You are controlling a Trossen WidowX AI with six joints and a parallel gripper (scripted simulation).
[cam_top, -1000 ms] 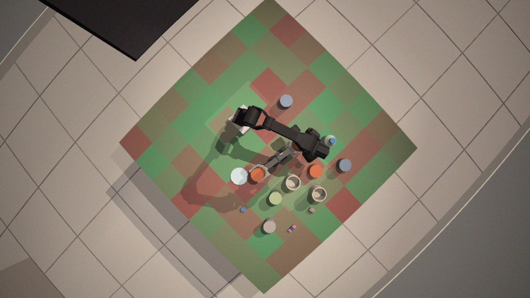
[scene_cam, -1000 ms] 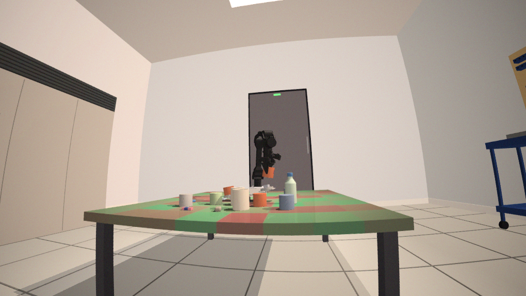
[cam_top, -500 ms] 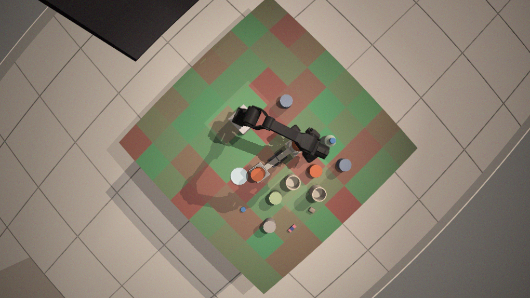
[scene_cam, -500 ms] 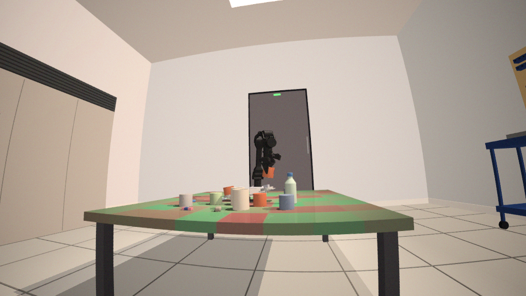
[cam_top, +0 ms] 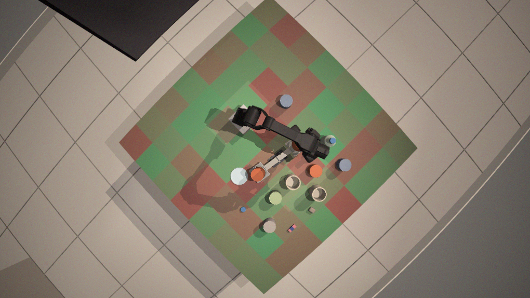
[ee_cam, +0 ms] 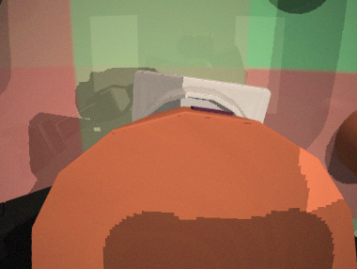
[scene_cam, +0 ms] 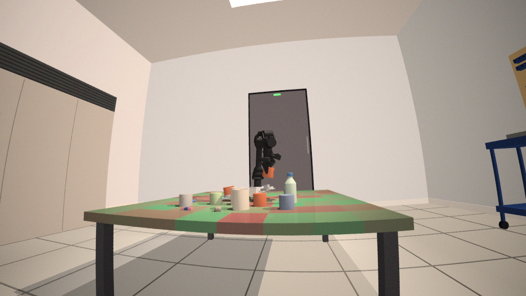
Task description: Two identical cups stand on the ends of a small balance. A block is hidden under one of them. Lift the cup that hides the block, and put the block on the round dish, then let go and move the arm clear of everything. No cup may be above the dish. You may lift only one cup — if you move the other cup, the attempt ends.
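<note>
My gripper (scene_cam: 267, 171) is shut on an orange cup (scene_cam: 270, 173) (ee_cam: 193, 165), held tilted above one end of the balance. In the top view the arm mostly hides this cup. The balance (cam_top: 273, 161) (ee_cam: 157, 85) has a square pale pan at this end, standing higher than the other. A dark purple strip of a block shows in that pan, just past the cup's edge; the rest is hidden. The matching orange cup (cam_top: 257, 173) (scene_cam: 228, 190) stands on the other, lower end. The pale round dish (cam_top: 239, 176) lies right beside that cup, with nothing on it.
Near the balance stand another orange cup (cam_top: 315, 171) (scene_cam: 259, 199), a bottle (cam_top: 330, 140) (scene_cam: 290, 187), two open beige cups (cam_top: 292, 182) (cam_top: 318, 194) and a green cup (cam_top: 275, 198). Blue cups (cam_top: 286, 100) (cam_top: 345, 164), a grey cup (cam_top: 269, 225) and small pieces (cam_top: 242, 209) (cam_top: 292, 228) stand farther out.
</note>
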